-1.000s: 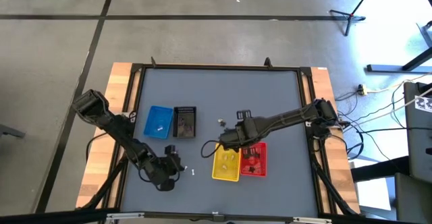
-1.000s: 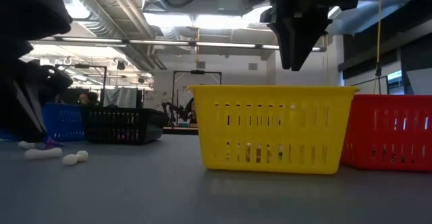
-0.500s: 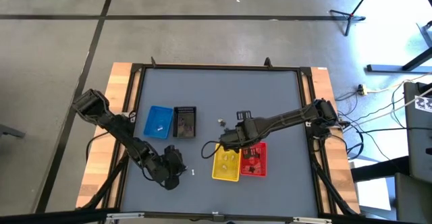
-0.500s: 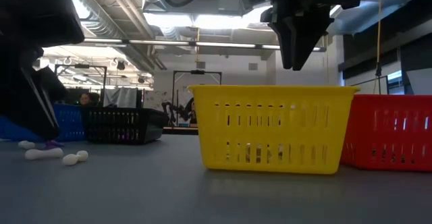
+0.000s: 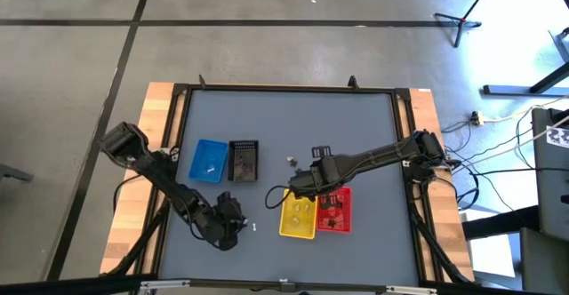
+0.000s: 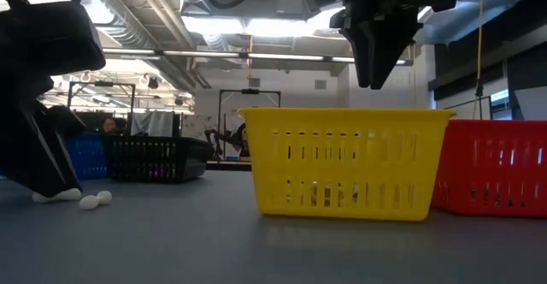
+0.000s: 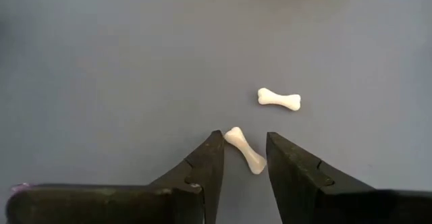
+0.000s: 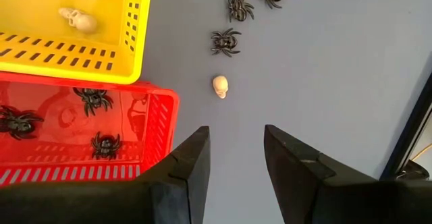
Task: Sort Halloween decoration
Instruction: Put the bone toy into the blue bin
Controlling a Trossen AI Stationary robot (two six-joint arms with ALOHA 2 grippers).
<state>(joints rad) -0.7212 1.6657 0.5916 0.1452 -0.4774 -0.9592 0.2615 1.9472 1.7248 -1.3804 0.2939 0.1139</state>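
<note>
White plastic bones lay on the grey table: the left gripper (image 7: 240,158) stood low with parted fingers straddling one small bone (image 7: 244,150), gripping nothing, a second bone (image 7: 279,99) just beyond. Picking was apparently in hand; closing came next. The right gripper (image 8: 234,160) hovered open, empty, near the yellow basket (image 5: 298,215).

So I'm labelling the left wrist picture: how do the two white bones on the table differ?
The nearer bone lies between the open fingers of the left gripper, set at a slant; the farther bone lies clear of the gripper, nearly level across the picture. The nearer bone looks slightly longer, though it is also closer to the camera. Both are white, knob-ended, and flat on the grey table.
</note>
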